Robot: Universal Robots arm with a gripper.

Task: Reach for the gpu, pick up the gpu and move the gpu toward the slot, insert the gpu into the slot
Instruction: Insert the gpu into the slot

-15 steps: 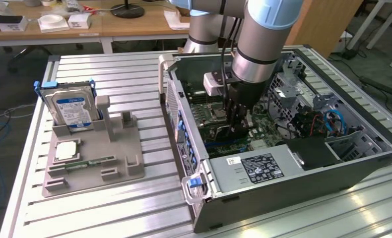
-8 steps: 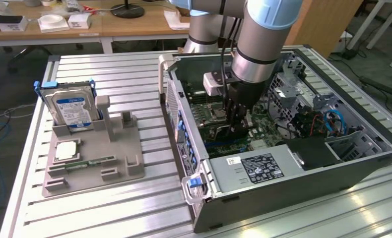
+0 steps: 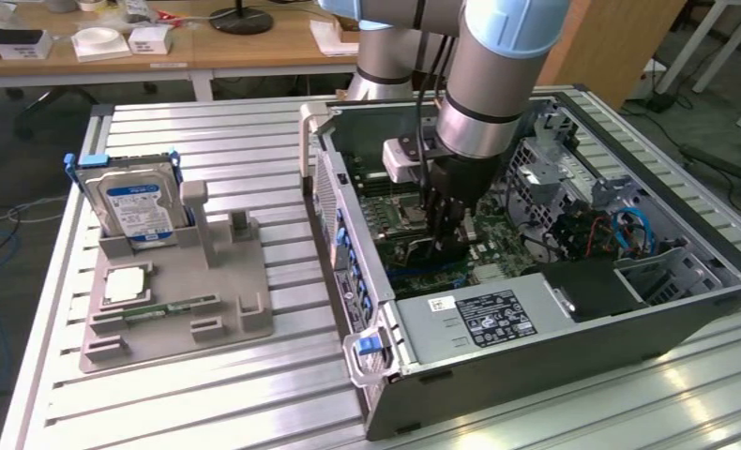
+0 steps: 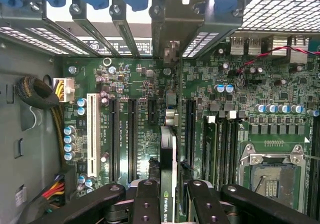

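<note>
End effector point(image 3: 444, 246) lowered inside open computer case point(image 3: 671, 309), over motherboard point(image 3: 402, 211); fingers point(image 4: 145, 201) clamped on gpu point(image 4: 168, 174) — card held edge-on, upright between the pads, NVIDIA lettering legible on its top edge in wrist view; gpu positioned directly above the long black expansion slot point(image 4: 190, 129) region, metal bracket end toward the rear slot covers point(image 4: 120, 29); contact with slot not discernible. Empty CPU socket point(image 4: 272, 176) beside the slots; bundled cables point(image 4: 37, 94) at case wall. On the ribbed surface point(image 3: 220, 403), toward the exterior view's left — grey fixture tray point(image 3: 171, 323) with blue-labelled hard drive point(image 3: 139, 202) standing upright, memory stick point(image 3: 171, 307) standing on its long edge; well apart from case.
</note>
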